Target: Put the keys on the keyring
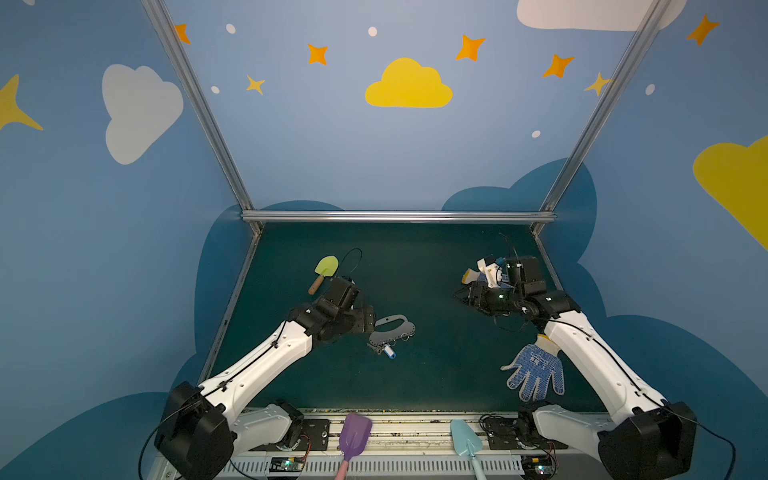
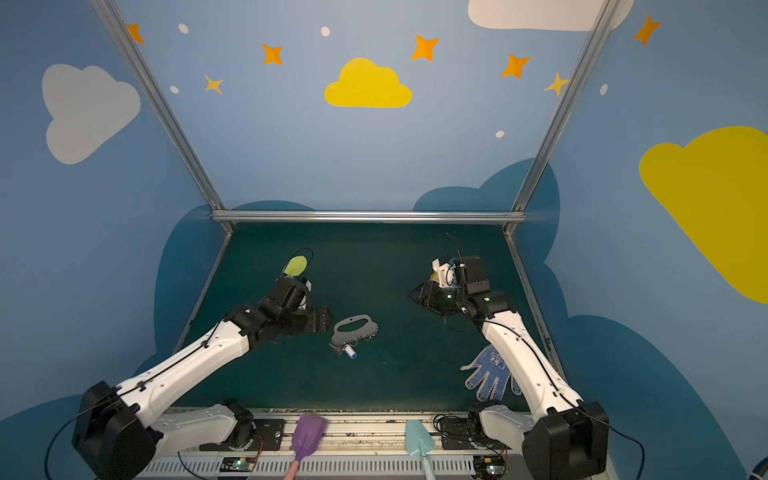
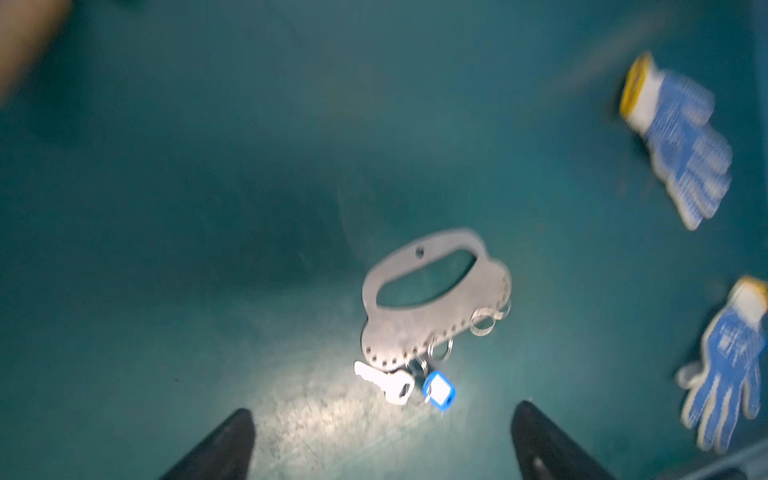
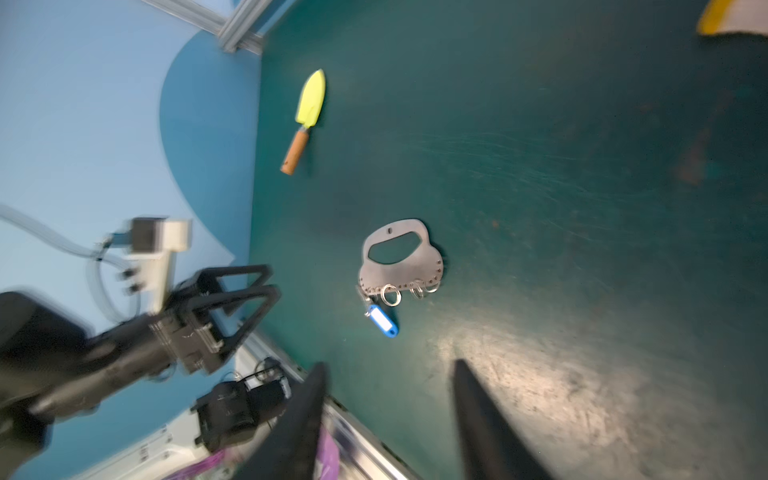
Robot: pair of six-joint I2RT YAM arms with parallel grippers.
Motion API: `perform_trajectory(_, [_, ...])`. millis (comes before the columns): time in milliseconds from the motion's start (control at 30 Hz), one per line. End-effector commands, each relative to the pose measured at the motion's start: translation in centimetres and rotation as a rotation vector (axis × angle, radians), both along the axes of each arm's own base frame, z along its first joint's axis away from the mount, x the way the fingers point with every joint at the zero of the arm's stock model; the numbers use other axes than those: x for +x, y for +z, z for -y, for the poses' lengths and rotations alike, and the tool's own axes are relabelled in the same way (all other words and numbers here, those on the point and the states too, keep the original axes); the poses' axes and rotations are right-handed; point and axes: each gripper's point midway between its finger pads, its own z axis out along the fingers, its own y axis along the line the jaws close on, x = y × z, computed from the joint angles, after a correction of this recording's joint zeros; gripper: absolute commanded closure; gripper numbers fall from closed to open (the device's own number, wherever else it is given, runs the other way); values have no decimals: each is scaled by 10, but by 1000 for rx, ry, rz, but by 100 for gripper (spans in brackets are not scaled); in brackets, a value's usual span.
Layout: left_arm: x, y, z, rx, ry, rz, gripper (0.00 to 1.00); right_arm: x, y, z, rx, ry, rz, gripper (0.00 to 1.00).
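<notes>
The keyring [image 1: 400,321] [image 2: 354,321] is a flat grey plate with an oval cutout, lying on the green mat left of centre. It also shows in the wrist views [image 3: 440,328] [image 4: 401,272]. The keys [image 1: 388,351] [image 2: 349,352] [image 3: 386,382], with their blue tag [image 4: 383,321], lie against its holed edge. Whether their ring passes through a hole I cannot tell. My left gripper [image 1: 371,321] [image 3: 382,409] hovers just left of the plate, open and empty. My right gripper [image 1: 459,294] [image 4: 390,364] is off to the right, apart from the plate, open and empty.
A yellow-green trowel [image 1: 324,272] [image 4: 309,112] lies at the back left. One blue dotted glove [image 1: 534,370] [image 3: 723,365] lies front right by the right arm. Another glove [image 3: 673,133] lies farther back. A purple scoop [image 1: 353,436] and a pale blue shovel [image 1: 465,440] rest on the front rail.
</notes>
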Motion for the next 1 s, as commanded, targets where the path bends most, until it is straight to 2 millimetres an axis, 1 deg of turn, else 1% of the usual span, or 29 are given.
perform_trajectory(0, [25, 39, -36, 103, 128, 157, 0, 17, 9, 29, -192, -73, 126, 16])
perform_trajectory(100, [41, 58, -73, 220, 257, 240, 0, 34, 12, 61, -368, -171, 201, 14])
perform_trajectory(133, [47, 64, -85, 252, 294, 255, 0, 41, 13, 75, -437, -228, 222, 14])
perform_trajectory(200, [56, 71, -98, 290, 317, 287, 0, 52, 17, 100, -547, -331, 263, 13])
perform_trajectory(233, [61, 72, -106, 315, 333, 310, 0, 57, 19, 118, -618, -416, 280, 12])
perform_trajectory(267, [65, 73, -113, 335, 344, 329, 0, 62, 21, 129, -661, -459, 312, 12])
perform_trajectory(300, [70, 73, -122, 358, 359, 352, 0, 69, 20, 135, -703, -471, 366, 12])
perform_trajectory(400, [83, 64, -150, 404, 407, 398, 0, 81, 11, 149, -786, -518, 505, 12])
perform_trajectory(467, [87, 57, -170, 403, 466, 435, 0, 84, 2, 160, -820, -549, 569, 12])
perform_trajectory(500, [89, 51, -180, 382, 490, 438, 0, 83, -4, 168, -843, -584, 573, 12])
perform_trajectory(533, [90, 45, -189, 370, 508, 436, 0, 82, -6, 176, -848, -620, 567, 12])
perform_trajectory(567, [90, 38, -196, 374, 522, 430, 0, 78, -20, 183, -863, -625, 539, 12])
perform_trajectory(600, [91, 29, -203, 372, 533, 422, 0, 76, -28, 190, -871, -647, 522, 12])
perform_trajectory(667, [95, 11, -206, 388, 508, 415, 0, 75, -42, 198, -886, -653, 505, 12])
perform_trajectory(767, [101, -19, -208, 416, 480, 383, 0, 77, -60, 203, -898, -656, 508, 11])
perform_trajectory(833, [106, -41, -208, 434, 462, 363, 0, 83, -73, 191, -849, -588, 512, 12])
perform_trajectory(900, [111, -55, -203, 405, 451, 387, 0, 87, -86, 182, -809, -560, 512, 12])
perform_trajectory(933, [115, -58, -200, 377, 451, 412, 0, 89, -93, 177, -791, -539, 528, 11])
perform_trajectory(967, [118, -56, -196, 371, 429, 431, 0, 90, -97, 174, -784, -530, 550, 12])
